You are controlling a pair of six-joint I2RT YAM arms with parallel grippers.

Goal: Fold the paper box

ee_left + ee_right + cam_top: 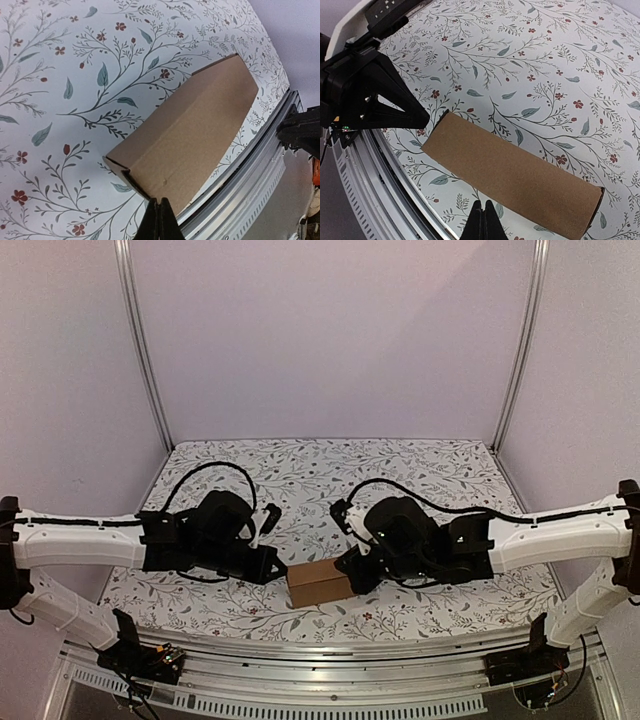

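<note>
Box (pixel 318 583) first, by way of the claws: both are closed to a point with nothing between the fingers. The left claw (pixel 159 215) sits low at the box's left end, just beside the corner where a folded flap edge shows. Whether it touches the cardboard I cannot tell. The right claw (pixel 482 216) is just short of the box on the other side, and contact there is equally unclear. In the top view the two flank the box, one at each short end.

The box lies flat on the flowered counter (pixel 420 465), with the metal rail (pixel 320 648) just on its near side. It already looks like a closed brown carton rather than a flat sheet.

It should handle as something light, with stiff panels that give only at the creases. The matte skin offers fair grip, but so little weight means a one-sided push would likely slide or spin it. My pick for a hold is a free flap edge at a short end, pinched across its thickness while the other claw braces the opposite end. Squeezing the broad top would probably dent it.

Several things cannot be made out:
- The underside is hidden.
- The left wrist view does not show the outer face of the far end.
- The dark right claw covers the right end from above.
- I cannot tell whether every flap is fully tucked.
</note>
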